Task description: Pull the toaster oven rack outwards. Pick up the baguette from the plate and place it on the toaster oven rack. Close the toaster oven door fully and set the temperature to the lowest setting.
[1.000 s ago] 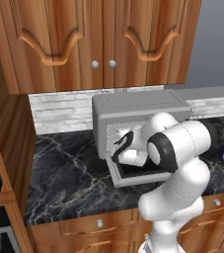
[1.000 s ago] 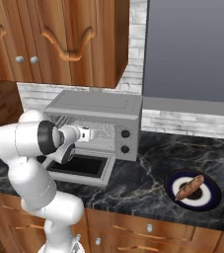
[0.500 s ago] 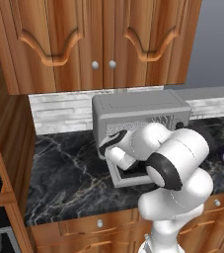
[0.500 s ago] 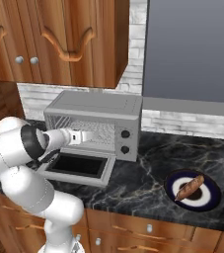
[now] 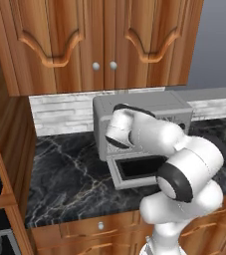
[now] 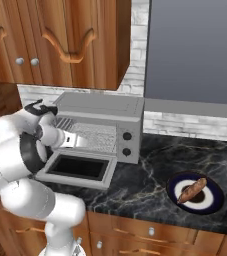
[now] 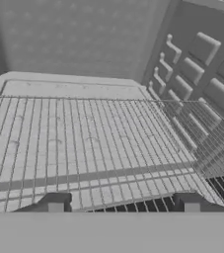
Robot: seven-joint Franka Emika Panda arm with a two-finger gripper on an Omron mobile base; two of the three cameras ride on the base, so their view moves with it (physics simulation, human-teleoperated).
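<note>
While the toaster oven door [image 6: 79, 170] is lying folded down flat on the dark marble counter [image 6: 150, 185], the gripper [image 7: 123, 203] is reaching into the mouth of the toaster oven [image 6: 102, 125] at the level of the toaster oven rack [image 7: 84, 148]. In the hand view its two dark fingertips [image 7: 56, 202] are standing apart, just at the rack's front wire, and whether they are touching it cannot be told. The rack is sitting inside the cavity, with slotted vents showing on the right inner wall. The baguette [image 6: 192, 190] is lying on the plate [image 6: 177, 202], well apart to the oven's right. No readable writing is showing on the oven or its two black knobs [image 6: 127, 143].
</note>
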